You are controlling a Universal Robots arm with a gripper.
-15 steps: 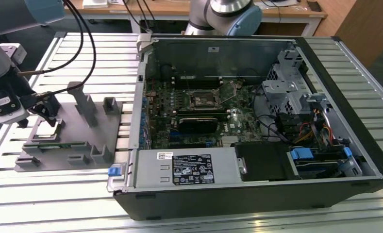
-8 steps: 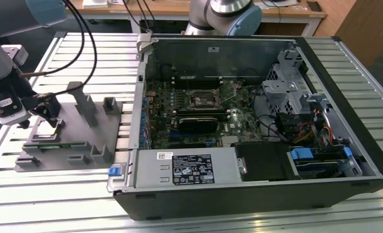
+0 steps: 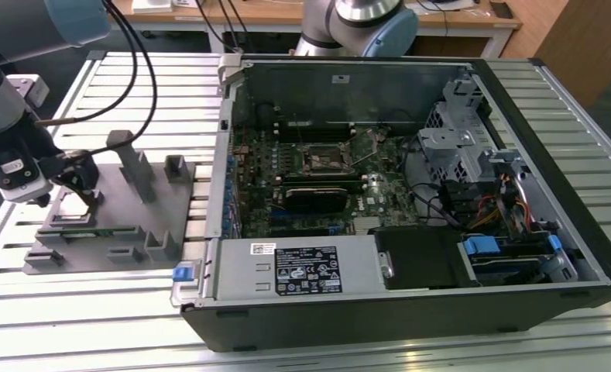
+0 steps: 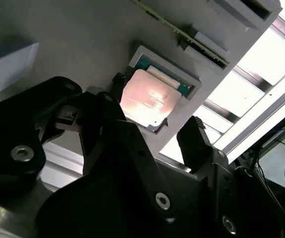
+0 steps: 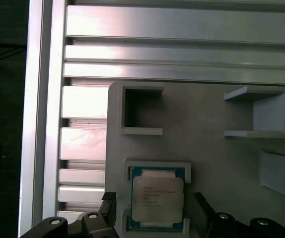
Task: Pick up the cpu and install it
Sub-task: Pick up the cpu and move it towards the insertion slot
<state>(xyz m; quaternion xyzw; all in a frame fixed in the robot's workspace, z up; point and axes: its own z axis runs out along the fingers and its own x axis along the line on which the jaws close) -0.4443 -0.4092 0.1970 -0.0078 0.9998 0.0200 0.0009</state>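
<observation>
Clearly pickup step: gripper (image 3: 78, 191) open astride the cpu (image 5: 157, 198) in the grey fixture (image 3: 114, 213), exterior view's left, holding nothing; grasp likely needs fingers squared to its edges.

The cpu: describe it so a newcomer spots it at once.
Find the grey plastic fixture at the exterior view's left of the computer case. The cpu lies in its shallow square pocket: a silvery square, unlike the long green memory stick.

In the second wrist view, a finger (image 4: 108, 108) of the black gripper (image 4: 156, 100) hides one edge of the small silvery square cpu (image 4: 150, 96).
</observation>
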